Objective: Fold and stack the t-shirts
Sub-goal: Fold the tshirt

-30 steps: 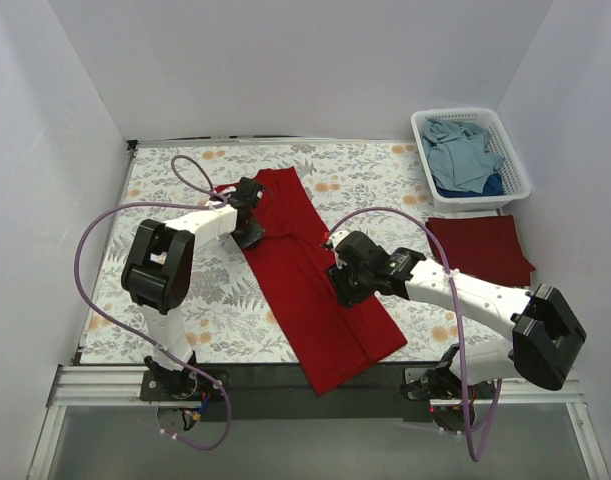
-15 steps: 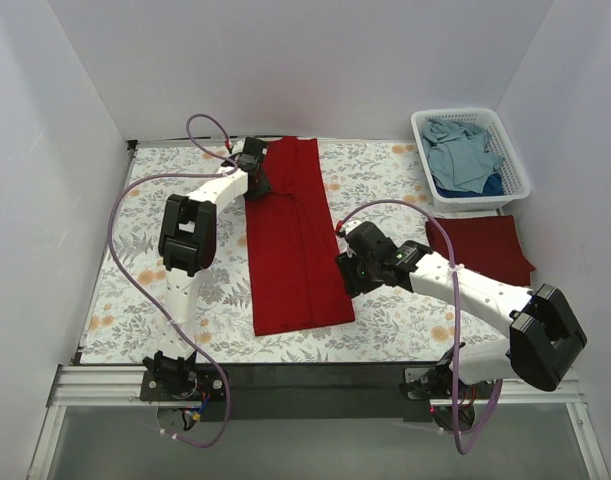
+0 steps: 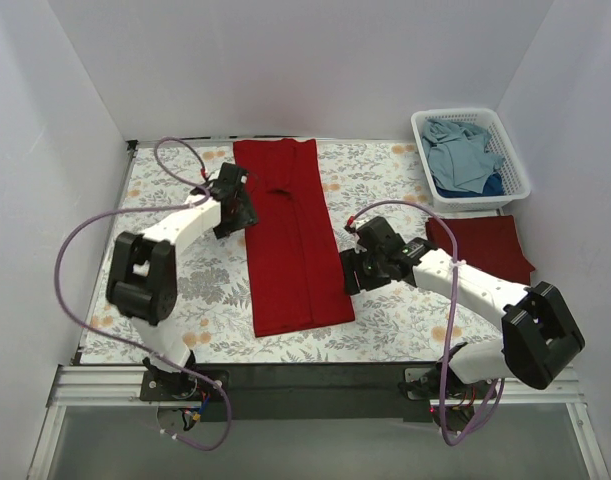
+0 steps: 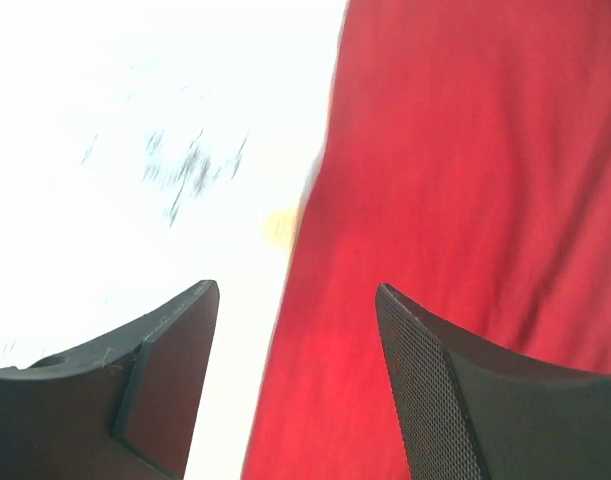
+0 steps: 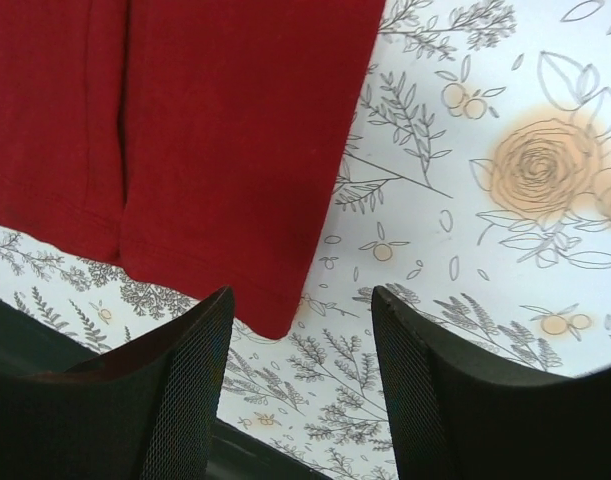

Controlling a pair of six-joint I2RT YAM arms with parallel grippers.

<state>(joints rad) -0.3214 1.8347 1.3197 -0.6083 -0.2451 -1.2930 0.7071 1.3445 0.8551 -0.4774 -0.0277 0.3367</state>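
A bright red t-shirt (image 3: 288, 235) lies flat as a long strip down the middle of the table, both sides folded in; it also fills the right half of the left wrist view (image 4: 465, 200) and the top left of the right wrist view (image 5: 185, 130). My left gripper (image 3: 237, 205) hovers open over the strip's upper left edge, nothing between its fingers. My right gripper (image 3: 352, 272) stands open just right of the strip's lower right corner, empty. A folded maroon t-shirt (image 3: 480, 248) lies at the right. Dusty blue t-shirts (image 3: 463, 152) sit in the basket.
The white lattice basket (image 3: 513, 150) stands at the back right corner. The table carries a floral cloth (image 3: 175, 290). White walls close in the left, back and right sides. A dark rail (image 3: 315, 390) runs along the near edge.
The red t-shirt was dragged from a slant to lie straight and is now released. Both grippers have opened wider; the left arm pulled back from the far edge toward the shirt's left side.
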